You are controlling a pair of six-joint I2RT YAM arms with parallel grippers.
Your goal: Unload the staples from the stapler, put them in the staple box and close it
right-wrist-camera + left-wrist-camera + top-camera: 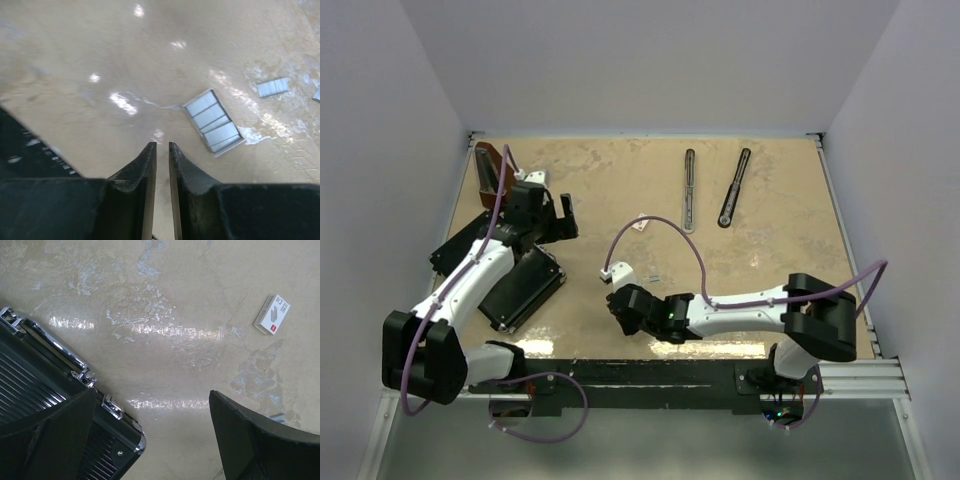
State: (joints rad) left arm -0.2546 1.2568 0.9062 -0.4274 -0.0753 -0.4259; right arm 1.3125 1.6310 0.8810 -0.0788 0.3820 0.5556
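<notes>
The stapler (689,190) lies as two slim bars, side by side but not touching, on the far part of the surface (780,260). A strip of staples (273,87) lies loose near the right gripper (161,146), which is clenched to a slit and holds nothing. The left gripper (155,440) is released wide beside the black case (30,405). The unloading appears done. When withdrawing, lift straight up before swinging. The surface's far right corner is open.

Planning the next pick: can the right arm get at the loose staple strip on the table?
Probably yes. The staples lie flat on bare table ahead of the right gripper, with nothing over them or in the way. Its jaws stand almost closed, so they must open first.
</notes>
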